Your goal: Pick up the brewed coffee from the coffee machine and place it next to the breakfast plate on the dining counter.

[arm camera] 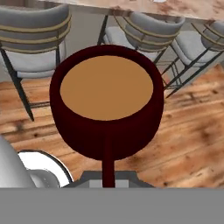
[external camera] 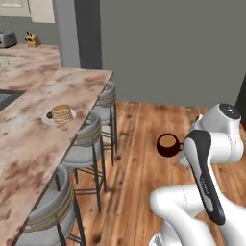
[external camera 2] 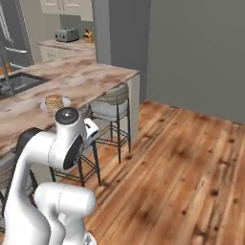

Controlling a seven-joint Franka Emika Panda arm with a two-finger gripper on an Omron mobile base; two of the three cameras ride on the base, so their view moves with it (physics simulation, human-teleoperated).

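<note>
Coffee mug (external camera: 167, 145) hangs in mid-air over the wood floor (external camera: 139, 158) in the left base view, right of the bar stools (external camera: 89, 139), well apart from the pancake plate (external camera: 59, 115) on the marbled dining counter (external camera: 29, 144). Right base view: plate (external camera 2: 54, 103) sits near the counter edge, sink (external camera 2: 19, 82) beyond. Hand view: gripper (arm camera: 107, 177) clamps the mug's handle (arm camera: 107, 162).

No lettering, brand mark, number or sign is legible anywhere in this kitchen: the dark mug (arm camera: 107, 105) is unmarked, as are the plate of pancakes (external camera: 59, 115), the marbled tabletop (external camera: 33, 139) and the distant toaster (external camera 2: 66, 34).
</note>
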